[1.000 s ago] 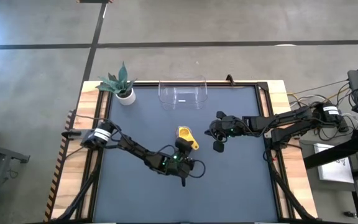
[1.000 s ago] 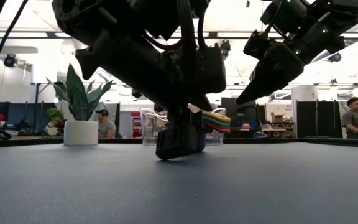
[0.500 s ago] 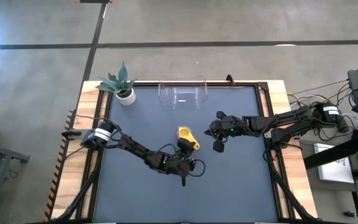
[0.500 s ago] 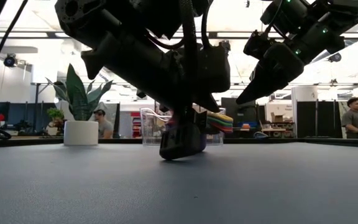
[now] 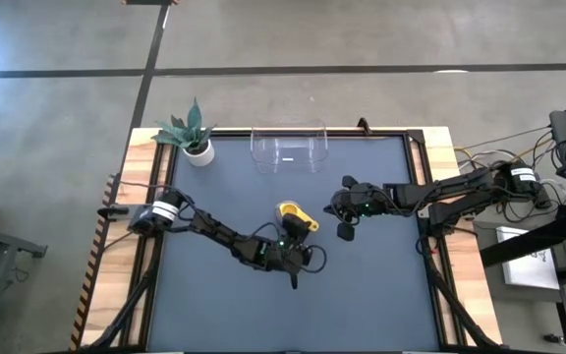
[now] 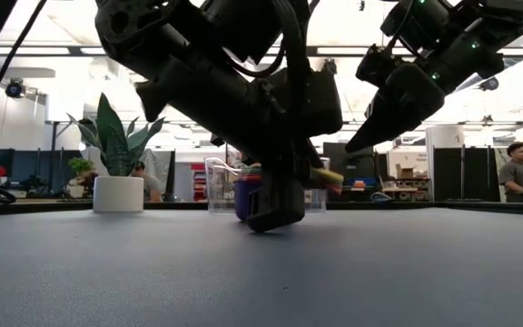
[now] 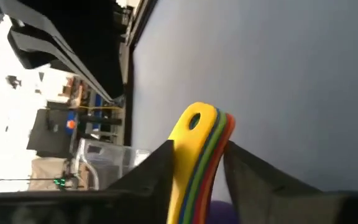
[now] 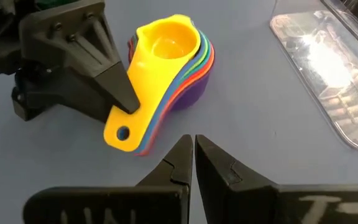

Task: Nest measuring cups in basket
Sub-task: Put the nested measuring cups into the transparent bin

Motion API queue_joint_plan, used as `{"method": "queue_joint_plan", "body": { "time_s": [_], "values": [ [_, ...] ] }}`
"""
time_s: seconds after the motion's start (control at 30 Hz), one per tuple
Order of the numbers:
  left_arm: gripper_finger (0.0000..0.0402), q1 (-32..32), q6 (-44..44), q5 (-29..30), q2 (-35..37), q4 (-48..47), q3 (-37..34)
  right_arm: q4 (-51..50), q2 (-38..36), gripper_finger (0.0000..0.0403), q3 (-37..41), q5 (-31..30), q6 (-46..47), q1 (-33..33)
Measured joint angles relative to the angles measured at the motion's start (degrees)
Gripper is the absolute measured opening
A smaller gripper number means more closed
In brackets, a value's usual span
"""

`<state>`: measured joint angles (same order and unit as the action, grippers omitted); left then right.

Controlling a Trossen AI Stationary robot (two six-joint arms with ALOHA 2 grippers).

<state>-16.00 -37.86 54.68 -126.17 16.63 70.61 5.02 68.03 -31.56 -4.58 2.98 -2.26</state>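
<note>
Now left gripper [image 8: 114, 93] clamps nested measuring cups' [image 8: 166, 53] handles — on table [image 5: 381, 285].

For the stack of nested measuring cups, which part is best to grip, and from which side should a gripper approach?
Probably the fanned handles. The nested measuring cups sit on the table outside the basket, their flat handles stacked together and sticking out sideways. The left gripper already straddles them from the side, one finger each side. The bowls are round and wide, harder to pinch. The right gripper hovers shut nearby.

The nested measuring cups [image 5: 291, 217] sit mid-table between both claws, well in front of the basket [image 5: 289, 148].
</note>
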Motion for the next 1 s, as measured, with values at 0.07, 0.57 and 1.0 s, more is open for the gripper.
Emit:
{"method": "queue_joint_plan", "body": {
  "time_s": [0.07, 0.57, 1.0],
  "values": [
    [0.0084, 0.05, -0.05, 0.32, 0.0, 0.33, -0.01, 0.02, 0.0, 0.0009, 0.14, 0.0, 0.0, 0.02],
    [0.0015, 0.36, -2.22, 5.23, 0.48, 1.39, -0.24, 0.02, 0.0, 0.0009, 0.75, 0.04, 0.17, 0.0],
    [0.0128, -1.2, 3.03, 0.95, 5.15, -2.17, -0.33, 0.11, 0.0, 0.0009, 0.75, 0.14, 0.52, 0.04]
  ]
}}
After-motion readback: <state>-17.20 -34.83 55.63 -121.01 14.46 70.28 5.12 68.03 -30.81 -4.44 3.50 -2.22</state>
